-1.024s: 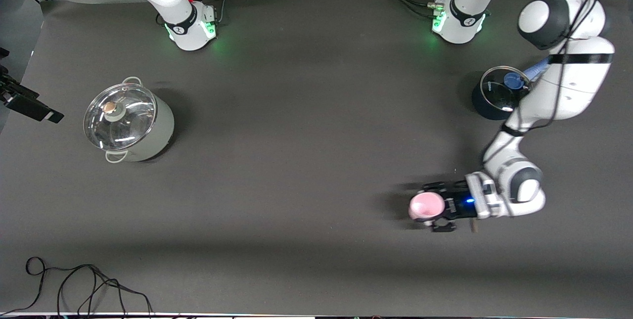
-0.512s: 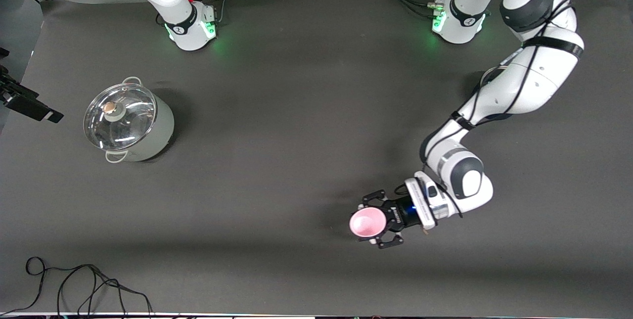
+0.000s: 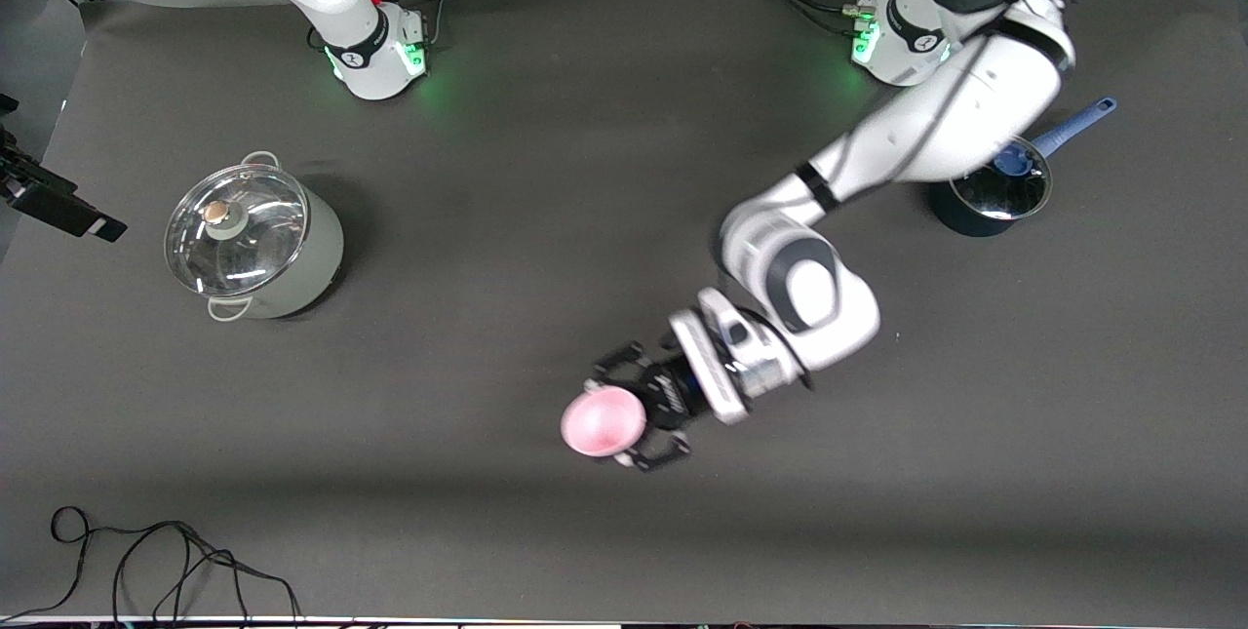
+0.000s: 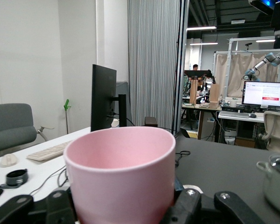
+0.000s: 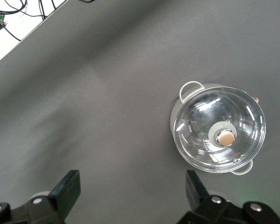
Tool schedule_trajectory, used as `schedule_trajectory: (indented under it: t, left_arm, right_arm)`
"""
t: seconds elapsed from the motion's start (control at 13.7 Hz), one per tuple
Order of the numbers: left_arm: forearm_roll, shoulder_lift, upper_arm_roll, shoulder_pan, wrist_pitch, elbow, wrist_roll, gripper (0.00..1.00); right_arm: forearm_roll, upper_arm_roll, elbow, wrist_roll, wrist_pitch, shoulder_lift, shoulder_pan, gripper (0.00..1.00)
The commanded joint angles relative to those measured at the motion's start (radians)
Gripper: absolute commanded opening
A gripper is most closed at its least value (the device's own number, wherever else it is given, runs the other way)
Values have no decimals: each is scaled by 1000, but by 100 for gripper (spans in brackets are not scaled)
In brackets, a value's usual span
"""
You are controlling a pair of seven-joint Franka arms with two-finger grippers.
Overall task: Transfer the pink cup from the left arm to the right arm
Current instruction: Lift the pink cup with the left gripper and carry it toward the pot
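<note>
The table point(image 3: 546, 219) is broadly bare through its middle, with open room around the raised cup on every side. A lidded grey pot point(image 3: 255, 237) sits toward the right arm's end; a dark saucepan point(image 3: 987, 195) with a blue handle sits toward the left arm's end, partly covered by the left arm. A loose cable point(image 3: 166, 561) lies at the table edge nearest the front camera.

The left gripper point(image 3: 639, 410) is clamped on the pink cup point(image 3: 603, 421), held over the middle of the table; the cup is upright, its opening facing up.

The right gripper point(image 5: 130, 196) waits high above the grey pot, fingers spread wide, holding nothing.
</note>
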Motion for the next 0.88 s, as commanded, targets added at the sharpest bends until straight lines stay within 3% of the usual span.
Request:
schedule_trajectory:
  t: [0.0,0.29,0.8]
  left_arm:
    - [-11,-10,16,-150,123,119,-109,0]
    - [-8,-49,10,-282,326,175,-122,0]
    - [-3,-85,23,-412,461,250,-163,0]
  right_arm:
    - [31,14,40,27,-3,9,6,100]
    - [32,48,129,83,-12,59,29,100]
    - [22,48,266,225,-49,147,140,100]
